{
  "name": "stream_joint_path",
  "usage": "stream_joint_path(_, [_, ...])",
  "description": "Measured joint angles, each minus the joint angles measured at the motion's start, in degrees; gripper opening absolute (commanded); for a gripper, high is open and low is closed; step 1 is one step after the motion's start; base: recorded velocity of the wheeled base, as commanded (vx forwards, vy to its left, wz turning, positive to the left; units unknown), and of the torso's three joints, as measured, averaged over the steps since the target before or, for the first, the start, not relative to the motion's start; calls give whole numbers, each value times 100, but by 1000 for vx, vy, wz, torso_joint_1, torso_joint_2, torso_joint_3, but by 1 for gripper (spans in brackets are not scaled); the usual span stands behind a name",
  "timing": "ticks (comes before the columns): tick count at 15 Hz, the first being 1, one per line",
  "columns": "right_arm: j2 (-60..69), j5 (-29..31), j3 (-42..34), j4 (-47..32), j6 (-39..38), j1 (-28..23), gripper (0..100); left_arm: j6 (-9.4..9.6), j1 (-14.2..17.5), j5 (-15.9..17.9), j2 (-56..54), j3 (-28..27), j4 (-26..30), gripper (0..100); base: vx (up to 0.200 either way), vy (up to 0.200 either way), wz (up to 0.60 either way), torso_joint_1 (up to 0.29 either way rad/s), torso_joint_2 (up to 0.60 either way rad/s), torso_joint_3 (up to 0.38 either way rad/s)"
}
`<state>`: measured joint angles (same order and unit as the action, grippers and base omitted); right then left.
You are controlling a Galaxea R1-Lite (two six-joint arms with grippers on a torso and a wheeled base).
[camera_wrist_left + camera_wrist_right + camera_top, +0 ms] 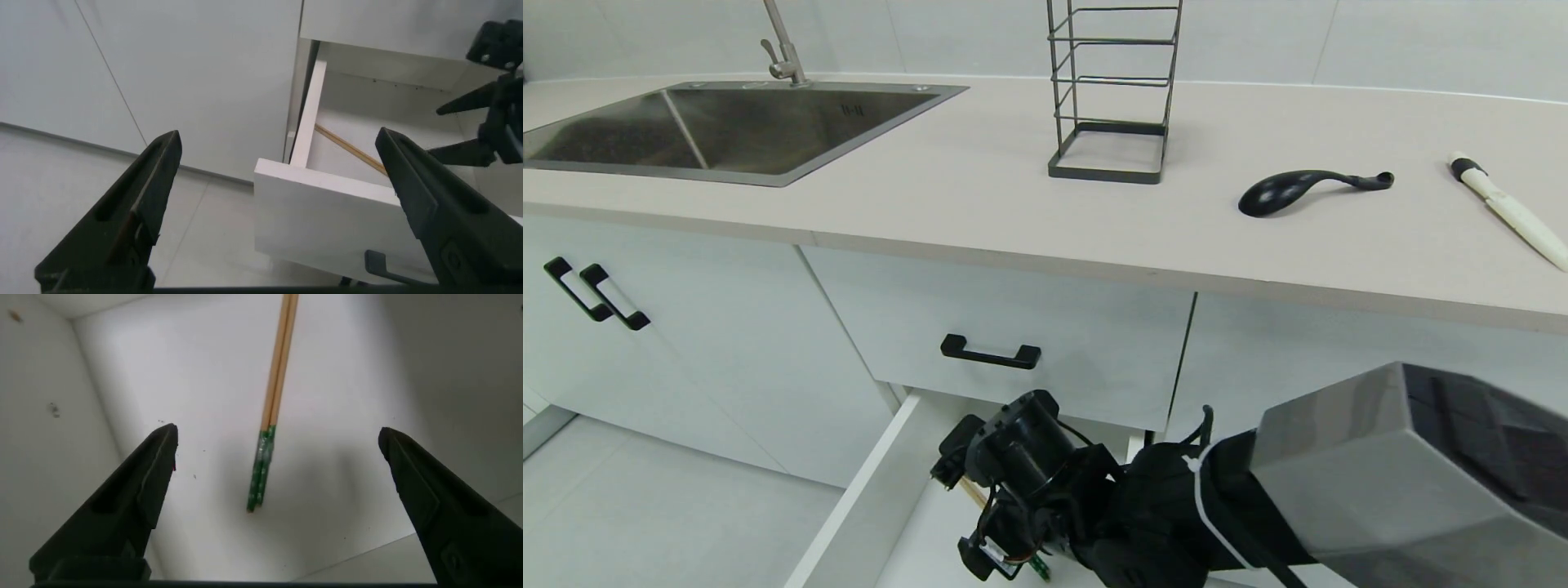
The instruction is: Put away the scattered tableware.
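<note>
A pair of wooden chopsticks [274, 400] with green ends lies flat on the white floor of the open drawer [147, 367]. My right gripper [274, 506] hangs open just above them, holding nothing. From the head view the right gripper [965, 514] is down inside the drawer [866, 498] below the counter. My left gripper [282, 212] stands open and empty outside the drawer [327, 212], facing its corner; the chopsticks [351, 149] and the right gripper [462, 126] show beyond. On the counter lie a black spoon [1286, 192] and a cream utensil with a black band [1507, 208].
A black wire rack [1111, 90] stands on the counter [947, 188] at the middle back. A steel sink [727, 126] with a tap is at the left. The upper drawer with a black handle [990, 354] is shut. Cabinet doors [670, 351] lie to the left.
</note>
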<state>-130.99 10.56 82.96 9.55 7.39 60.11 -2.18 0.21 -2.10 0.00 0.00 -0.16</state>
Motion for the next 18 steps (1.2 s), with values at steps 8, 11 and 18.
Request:
stream_joint_path(8, [1172, -84, -1992, 2204, 7, 345, 100, 0, 0, 0, 0, 0, 0, 100, 0, 0, 0, 0, 0, 0])
stream_joint_path(11, [1434, -158, -2814, 2970, 16, 364, 100, 2, 0, 0, 0, 0, 0, 100, 0, 0, 0, 0, 0, 0])
stream_joint_path(18, [2371, -528, -4046, 3315, 5, 364, 100, 0, 0, 0, 0, 0, 0, 100, 0, 0, 0, 0, 0, 0])
